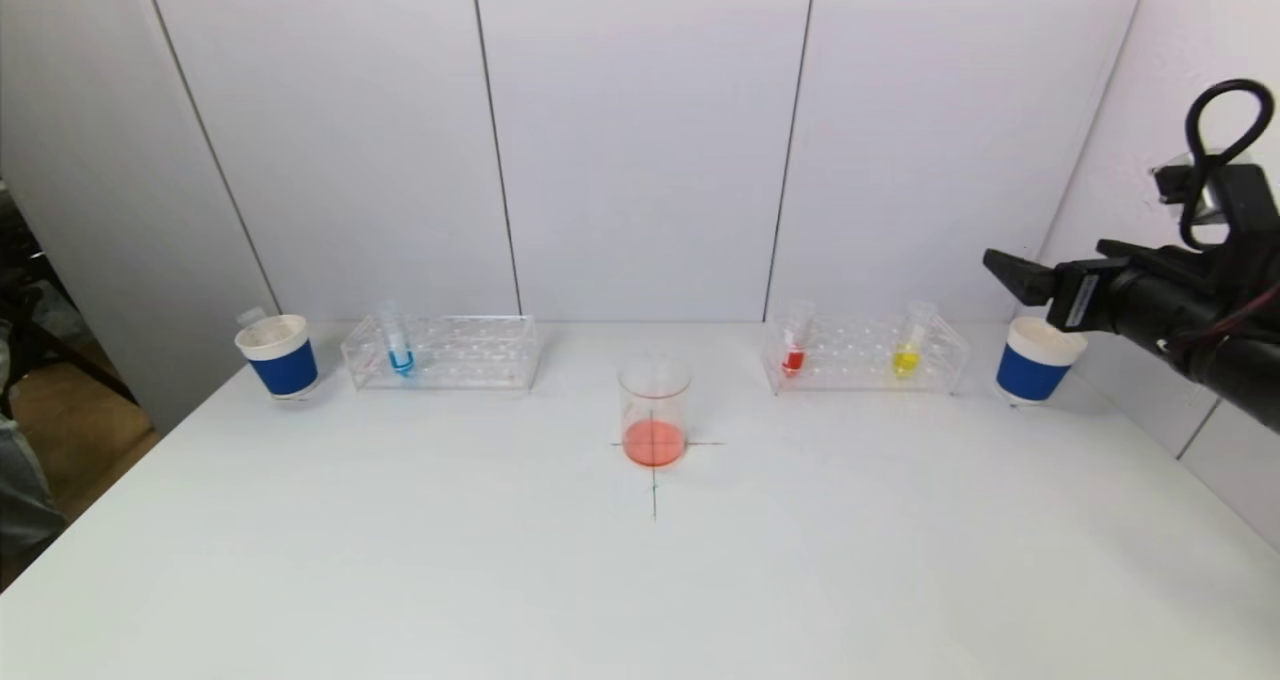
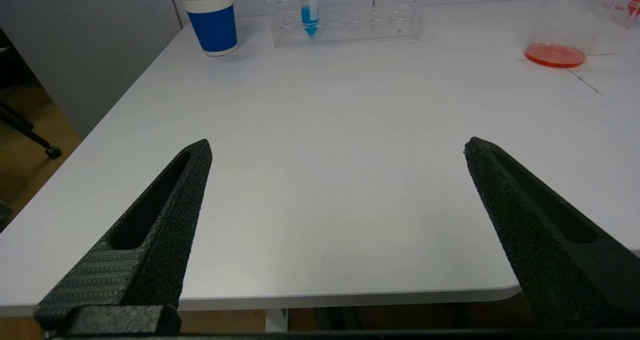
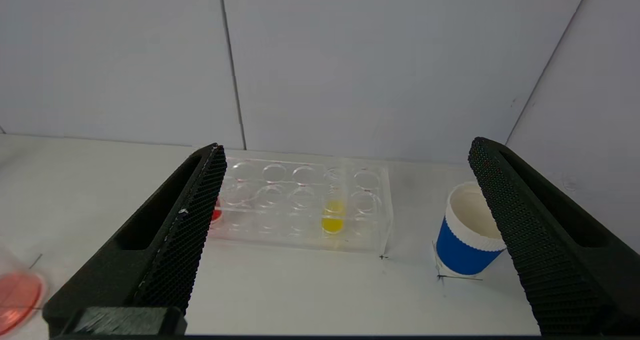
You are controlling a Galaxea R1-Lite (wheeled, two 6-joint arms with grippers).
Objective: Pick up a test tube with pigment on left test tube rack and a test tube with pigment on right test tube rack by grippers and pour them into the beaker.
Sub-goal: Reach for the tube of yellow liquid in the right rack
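A clear beaker (image 1: 654,408) with orange-red liquid at its bottom stands mid-table on a cross mark; it also shows in the left wrist view (image 2: 557,30). The left rack (image 1: 445,352) holds a tube of blue pigment (image 1: 399,345), also seen in the left wrist view (image 2: 310,10). The right rack (image 1: 865,355) holds a red tube (image 1: 794,345) and a yellow tube (image 1: 909,345); the yellow tube shows in the right wrist view (image 3: 332,212). My right gripper (image 1: 1010,272) is open and empty, raised above the right cup. My left gripper (image 2: 337,150) is open and empty over the table's near left part.
A blue-and-white paper cup (image 1: 278,357) stands left of the left rack, with an empty tube behind it. Another cup (image 1: 1035,360) stands right of the right rack, also in the right wrist view (image 3: 467,230). White wall panels close the back and right.
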